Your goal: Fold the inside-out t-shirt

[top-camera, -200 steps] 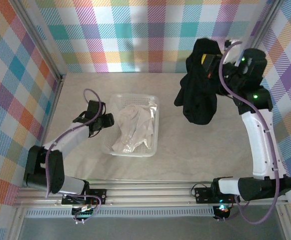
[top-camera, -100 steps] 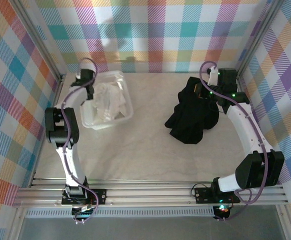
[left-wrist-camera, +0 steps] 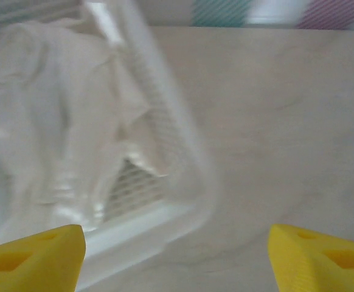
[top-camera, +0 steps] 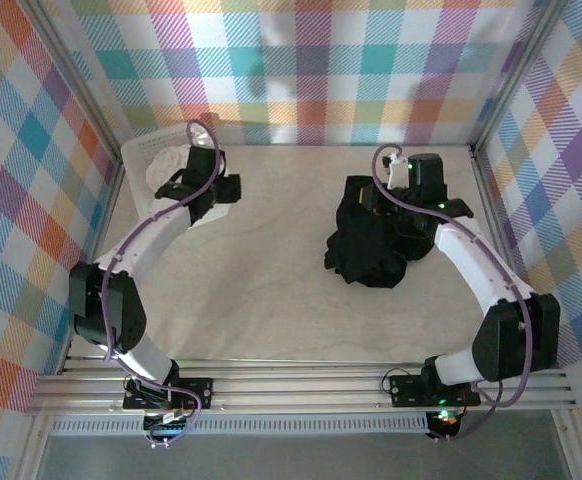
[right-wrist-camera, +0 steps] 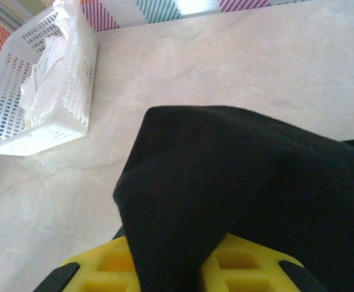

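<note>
Back wall (top-camera: pixel 311 70): plaid panel in pink, teal, yellow and purple, beyond the left gripper (top-camera: pixel 221 190) and the right gripper (top-camera: pixel 369 200).
Side walls (top-camera: pixel 31 200): same plaid, 1 outward of each gripper.
Frame posts (top-camera: pixel 81 85): 2 silver metal bars, at the far corners.
Table top (top-camera: pixel 271 300): pale beige, faintly veined, beneath and between the grippers.
Rail (top-camera: pixel 291 385): silver slotted bars, behind the grippers at the near edge.
Light: soft and even, with faint shadows on the back wall.

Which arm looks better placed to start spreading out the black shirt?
Right. The right fingers grip the shirt, heaped on the table; the left fingers hang open, far across it by the basket.
</note>
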